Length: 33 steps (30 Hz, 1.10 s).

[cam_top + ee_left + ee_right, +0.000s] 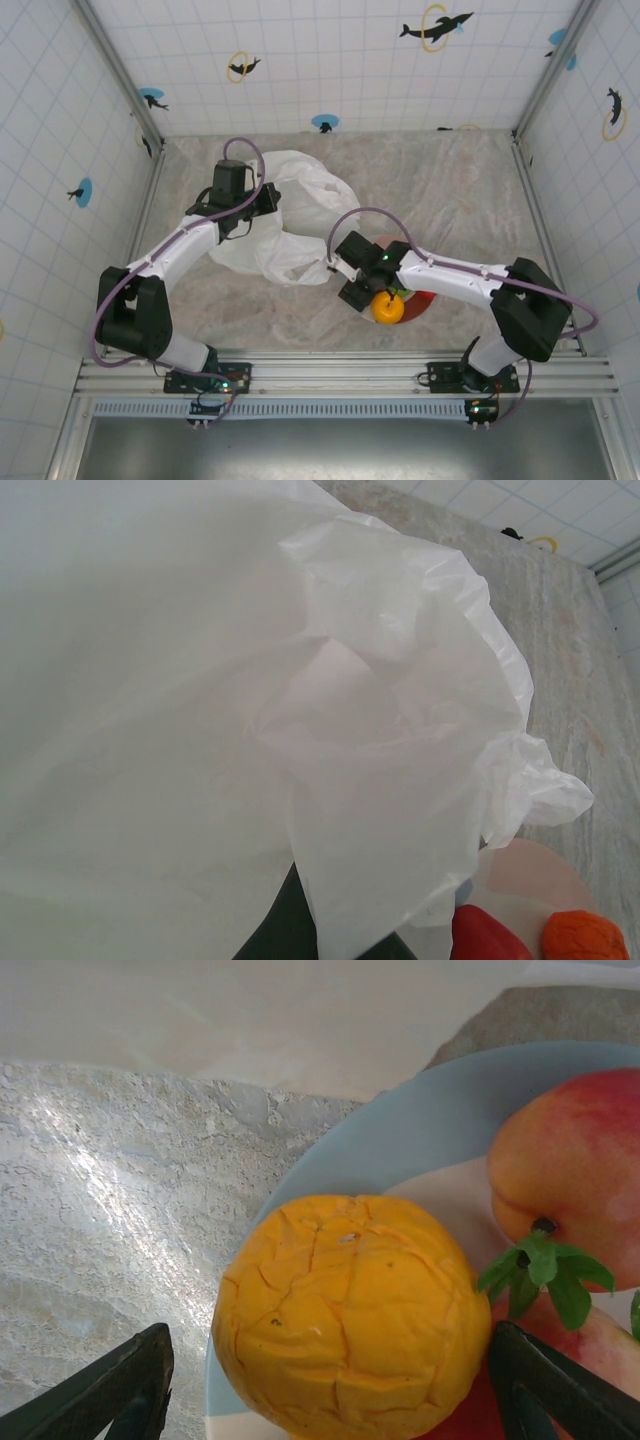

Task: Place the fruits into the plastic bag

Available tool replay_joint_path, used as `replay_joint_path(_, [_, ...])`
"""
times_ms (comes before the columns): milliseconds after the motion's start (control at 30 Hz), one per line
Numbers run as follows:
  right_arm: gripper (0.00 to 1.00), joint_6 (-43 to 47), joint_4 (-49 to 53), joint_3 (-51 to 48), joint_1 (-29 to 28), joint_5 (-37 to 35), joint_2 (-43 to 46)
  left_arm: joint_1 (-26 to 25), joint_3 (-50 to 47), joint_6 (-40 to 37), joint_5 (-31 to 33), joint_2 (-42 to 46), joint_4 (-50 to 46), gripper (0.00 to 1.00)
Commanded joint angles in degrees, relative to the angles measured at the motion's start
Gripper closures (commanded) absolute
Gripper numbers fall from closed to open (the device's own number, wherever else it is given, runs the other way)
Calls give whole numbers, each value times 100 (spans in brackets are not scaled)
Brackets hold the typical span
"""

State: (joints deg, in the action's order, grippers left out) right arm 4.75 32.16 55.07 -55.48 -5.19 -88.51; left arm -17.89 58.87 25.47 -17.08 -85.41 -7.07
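Left fingers (pixel 283 935) pinched shut on plastic bag (pixel 300 215), lying on table (pixel 460 200) just beside plate (pixel 400 1130). Right fingers (pixel 130 1385) spread around orange fruit (pixel 350 1310) on plate, not yet closed. Other fruits (pixel 575 1160) on plate unpicked; one seen bagged.

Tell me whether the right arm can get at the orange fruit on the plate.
Likely yes: the right end effector is open astride the orange fruit on the plate, with nothing in between.

1 plastic bag (pixel 300 215), 1 plate (pixel 400 1150), more than 3 fruits visible, among them 1 orange (pixel 350 1315), 1 red-yellow fruit (pixel 575 1170) with leaves, 1 reddish fruit (pixel 605 1345), partly hidden
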Motion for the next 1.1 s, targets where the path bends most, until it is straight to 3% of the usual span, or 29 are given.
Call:
replay_joint_path(0, [18, 70, 110, 241, -76, -134, -171, 31, 63, -133, 22, 6, -117, 100])
replay_joint_path(133, [20, 83, 25, 177, -103, -236, -291, 34, 63, -136, 14, -2, -115, 100])
replay_joint_path(467, [41, 100, -288, 33, -103, -177, -44, 31, 70, -131, 10, -1, -126, 100])
replay_joint_path(800, [45, -8, -758, -160, 93, 456, 1002, 35, 72, -132, 13, -5, -136, 100])
replay_joint_path(1067, [49, -211, -1489, -255, 699, 1184, 1789, 25, 72, -136, -12, -20, -135, 100])
